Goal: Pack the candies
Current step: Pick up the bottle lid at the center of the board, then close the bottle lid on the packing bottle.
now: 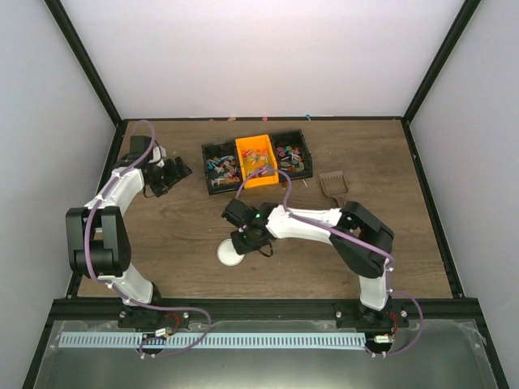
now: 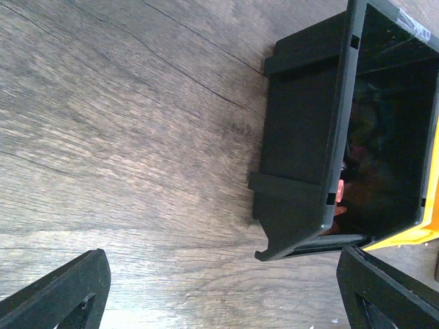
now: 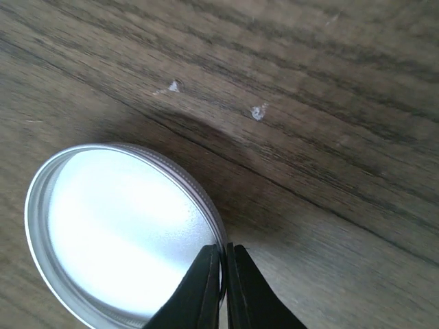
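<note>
The candies (image 1: pixel 258 159) lie in three bins at the back centre: an orange bin (image 1: pixel 256 162) between two black bins (image 1: pixel 217 166). A small round silver lid (image 1: pixel 230 254) sits open-side up on the wood at the centre. My right gripper (image 1: pixel 246 243) is shut on its rim; in the right wrist view the fingers (image 3: pixel 223 255) pinch the thin rim of the lid (image 3: pixel 116 226), whose inside looks empty. My left gripper (image 1: pixel 180 173) is open and empty, just left of the left black bin (image 2: pixel 302 157). Many candies of mixed colours show inside that bin.
A brown slotted scoop (image 1: pixel 333 185) lies right of the bins. The orange bin's corner (image 2: pixel 411 236) shows behind the black one in the left wrist view. Black frame posts and white walls border the table.
</note>
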`<action>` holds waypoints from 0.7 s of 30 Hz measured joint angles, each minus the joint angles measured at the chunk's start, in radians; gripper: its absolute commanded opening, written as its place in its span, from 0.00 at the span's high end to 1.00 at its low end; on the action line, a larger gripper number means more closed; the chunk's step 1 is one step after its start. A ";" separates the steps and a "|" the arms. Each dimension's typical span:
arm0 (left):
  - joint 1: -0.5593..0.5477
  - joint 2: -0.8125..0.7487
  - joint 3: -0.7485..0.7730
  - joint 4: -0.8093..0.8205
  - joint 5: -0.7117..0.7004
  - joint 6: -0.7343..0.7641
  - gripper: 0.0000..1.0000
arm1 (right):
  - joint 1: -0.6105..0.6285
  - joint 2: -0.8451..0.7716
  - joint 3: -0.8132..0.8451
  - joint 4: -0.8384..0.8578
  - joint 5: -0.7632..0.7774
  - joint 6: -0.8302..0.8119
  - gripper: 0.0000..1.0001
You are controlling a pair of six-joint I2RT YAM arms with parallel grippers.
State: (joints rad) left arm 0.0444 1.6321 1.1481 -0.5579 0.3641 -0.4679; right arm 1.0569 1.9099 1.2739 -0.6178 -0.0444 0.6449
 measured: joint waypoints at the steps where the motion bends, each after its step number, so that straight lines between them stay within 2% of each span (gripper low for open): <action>1: 0.000 0.000 0.000 0.000 0.002 0.000 0.08 | 0.000 -0.012 0.000 -0.003 0.005 0.002 0.95; 11: 0.000 -0.027 0.002 0.024 0.112 -0.035 0.08 | -0.048 -0.175 -0.016 0.004 -0.009 0.022 0.95; 17: -0.006 -0.032 -0.012 0.068 0.223 -0.097 0.08 | -0.207 -0.341 -0.121 0.036 -0.070 0.074 0.95; 21: -0.040 -0.032 -0.034 0.086 0.265 -0.121 0.08 | -0.298 -0.435 -0.146 0.016 -0.055 0.080 0.95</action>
State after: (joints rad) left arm 0.0040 1.5997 1.1137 -0.4721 0.6289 -0.5884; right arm 0.7586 1.4750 1.1278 -0.6014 -0.0994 0.7254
